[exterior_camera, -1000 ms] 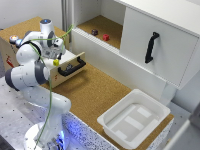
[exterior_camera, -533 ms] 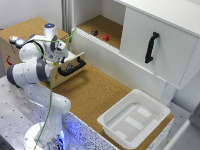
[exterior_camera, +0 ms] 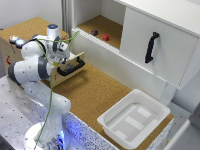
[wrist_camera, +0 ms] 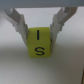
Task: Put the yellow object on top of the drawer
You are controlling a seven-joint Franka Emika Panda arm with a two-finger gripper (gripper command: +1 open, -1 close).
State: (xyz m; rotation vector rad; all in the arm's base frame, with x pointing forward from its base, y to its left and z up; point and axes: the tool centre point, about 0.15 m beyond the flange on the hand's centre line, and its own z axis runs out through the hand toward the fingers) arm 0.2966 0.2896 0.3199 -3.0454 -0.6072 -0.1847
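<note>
gripper (wrist_camera: 39,31) is seen in the wrist view w/ both fingers (wrist_camera: 19,22) pressed against opposite sides of the yellow object (wrist_camera: 39,43), so it's closed on the block and the block is held between the pads. black markings are printed on the block's facing side; a pale, blurred surface is seen behind it, w/ a darker band along one edge. in the exterior view the gripper (exterior_camera: 61,59) is pointed down at the end of the white arm (exterior_camera: 35,67), approx over the light-wood drawer (exterior_camera: 35,40) at the exterior view's left, near the black bar handle (exterior_camera: 71,66) on its pale front. the block itself is seen as a small yellow patch in that view, and whether it's touching the drawer top or held just above can't be told. two small round items (exterior_camera: 17,40) are seen on the far left of the drawer top. a big white cabinet (exterior_camera: 155,42) w/ a black handle (exterior_camera: 151,47) is placed at the right, and in its open compartment a small red block (exterior_camera: 105,37) and a small dark block (exterior_camera: 94,32) are set near each other but apart. a white tray (exterior_camera: 150,102) is placed on the cork-coloured tabletop (exterior_camera: 95,92), well apart from the drawer.
</note>
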